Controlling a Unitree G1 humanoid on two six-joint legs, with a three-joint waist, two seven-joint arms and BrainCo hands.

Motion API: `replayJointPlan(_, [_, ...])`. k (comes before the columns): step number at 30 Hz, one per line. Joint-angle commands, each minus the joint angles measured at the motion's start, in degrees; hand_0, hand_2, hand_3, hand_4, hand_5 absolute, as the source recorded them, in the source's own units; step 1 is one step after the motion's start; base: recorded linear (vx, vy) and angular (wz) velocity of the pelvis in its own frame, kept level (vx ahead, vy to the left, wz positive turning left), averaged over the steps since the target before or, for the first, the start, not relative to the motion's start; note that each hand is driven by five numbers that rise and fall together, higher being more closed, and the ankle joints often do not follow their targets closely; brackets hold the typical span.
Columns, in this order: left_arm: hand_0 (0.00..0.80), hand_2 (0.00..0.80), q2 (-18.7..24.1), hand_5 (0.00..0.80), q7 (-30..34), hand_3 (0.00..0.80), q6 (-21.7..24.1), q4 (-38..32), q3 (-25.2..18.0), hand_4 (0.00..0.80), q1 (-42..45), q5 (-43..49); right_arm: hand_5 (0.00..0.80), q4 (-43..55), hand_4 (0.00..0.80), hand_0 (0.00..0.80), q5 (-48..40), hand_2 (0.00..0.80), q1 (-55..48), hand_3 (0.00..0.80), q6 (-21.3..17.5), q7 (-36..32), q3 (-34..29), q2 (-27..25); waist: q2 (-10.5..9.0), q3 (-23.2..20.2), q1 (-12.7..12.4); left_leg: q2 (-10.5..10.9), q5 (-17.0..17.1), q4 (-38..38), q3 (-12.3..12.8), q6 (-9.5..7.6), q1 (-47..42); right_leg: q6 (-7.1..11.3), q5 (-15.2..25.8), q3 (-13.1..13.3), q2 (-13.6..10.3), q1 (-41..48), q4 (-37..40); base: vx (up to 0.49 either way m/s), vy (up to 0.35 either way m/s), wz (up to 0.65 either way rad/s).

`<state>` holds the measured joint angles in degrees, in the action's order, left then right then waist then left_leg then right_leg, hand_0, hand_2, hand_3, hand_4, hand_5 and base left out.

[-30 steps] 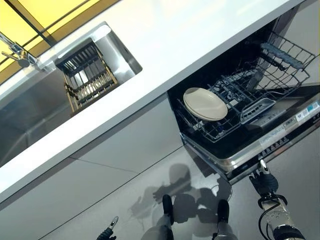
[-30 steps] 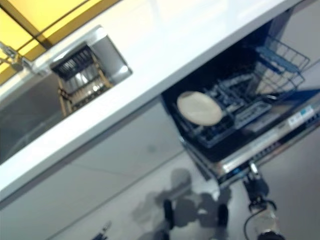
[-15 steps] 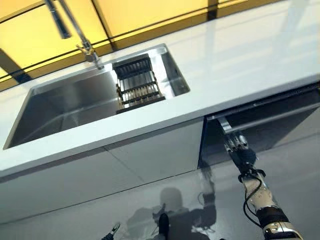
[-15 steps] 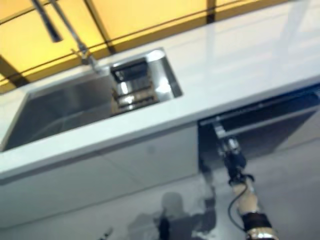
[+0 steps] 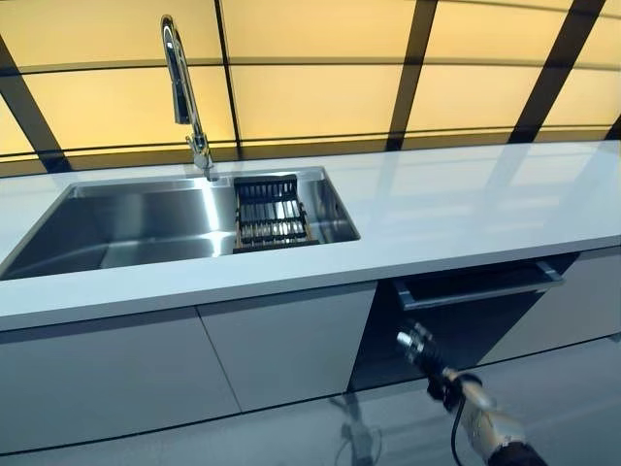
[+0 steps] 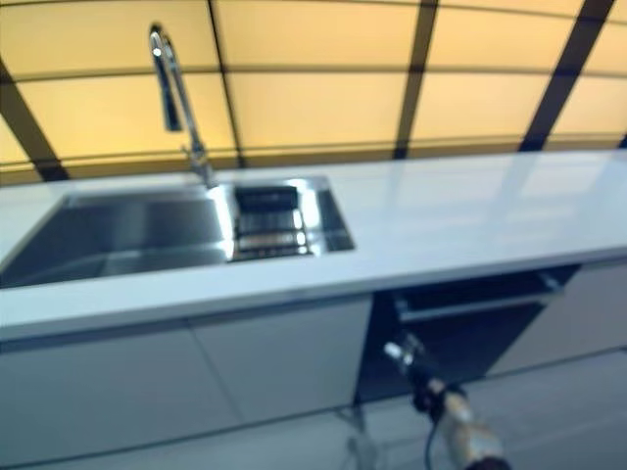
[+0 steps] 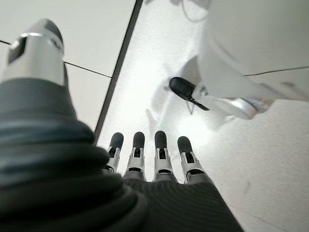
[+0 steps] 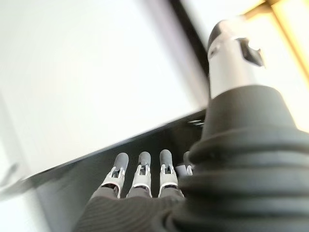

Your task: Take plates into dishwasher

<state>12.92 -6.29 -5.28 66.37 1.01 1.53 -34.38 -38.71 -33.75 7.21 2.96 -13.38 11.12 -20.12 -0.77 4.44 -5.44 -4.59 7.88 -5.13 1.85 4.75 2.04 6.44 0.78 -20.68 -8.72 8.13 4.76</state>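
The dishwasher (image 5: 456, 325) sits under the white counter, its dark door shut. No plate or rack shows in any view. My right hand (image 5: 417, 345) is at the door's left part, fingers straight and pointing at the dark panel (image 8: 96, 164). In its wrist view the right hand (image 8: 140, 179) holds nothing. My left hand (image 7: 161, 150) shows only in its wrist view, low over the floor, fingers straight and empty.
A steel sink (image 5: 126, 228) with a tall faucet (image 5: 184, 87) is set in the white counter (image 5: 456, 209); a dark drain rack (image 5: 269, 212) lies in the sink's right end. White cabinet fronts (image 5: 194, 364) run left of the dishwasher. Yellow panels line the back.
The camera has swung upward. The dishwasher door, open with a rack and a cream plate one second ago, now is shut; my right hand has risen along its front.
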Motion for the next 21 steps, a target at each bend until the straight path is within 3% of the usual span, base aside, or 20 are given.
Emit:
replayJointPlan(1, [0.0, 0.0, 0.54, 0.0, -1.28, 0.0, -0.12, 4.91, 0.56, 0.0, -2.69, 3.5, 0.0, -1.42, 0.0, 0.0, 6.06, 0.0, -1.07, 0.0, -0.16, -0.36, 3.64, 2.65, 0.42, -0.69, -0.06, -2.8, 0.33, 0.13, 1.86, 1.52, -1.81, 0.01, 2.96, 1.65, -2.84, -0.77, -1.61, 0.031, 0.023, -0.03])
replayJointPlan(4, [0.0, 0.0, -0.54, 0.0, -1.66, 0.0, -1.47, 6.02, 0.65, 0.0, -4.14, 3.6, 0.0, -8.74, 0.0, 0.0, 8.35, 0.0, -2.6, 0.0, 2.18, 0.27, 5.52, 5.89, 0.27, -1.64, 0.13, -2.82, -0.06, 0.13, 2.0, 1.35, -2.52, 0.25, 3.68, 1.9, -2.81, -0.43, -0.79, 0.044, 0.035, -0.03])
replayJointPlan(9, [0.0, 0.0, -2.34, 0.0, -1.19, 0.0, -1.94, 8.38, 1.83, 0.0, -6.09, 3.76, 0.0, -19.26, 0.0, 0.0, 8.34, 0.0, -1.97, 0.0, 1.88, -0.96, 5.76, 9.36, 0.5, -2.58, -0.23, -2.77, -0.41, 0.13, 1.7, 1.04, -3.12, 0.25, 3.94, 1.87, -2.73, -0.18, -0.65, 0.046, 0.052, -0.01])
replayJointPlan(21, [0.0, 0.0, -4.22, 0.0, 0.76, 0.0, -3.25, 8.94, 3.65, 0.0, -6.31, 3.07, 0.0, -23.62, 0.0, 0.0, 13.01, 0.0, -2.25, 0.0, 2.17, -3.28, 7.84, 10.1, 0.14, -3.14, -0.89, -2.36, -1.07, 0.13, 0.45, 0.27, -3.9, -0.12, 2.78, 1.94, -2.37, 0.34, -1.84, 0.046, 0.028, 0.02])
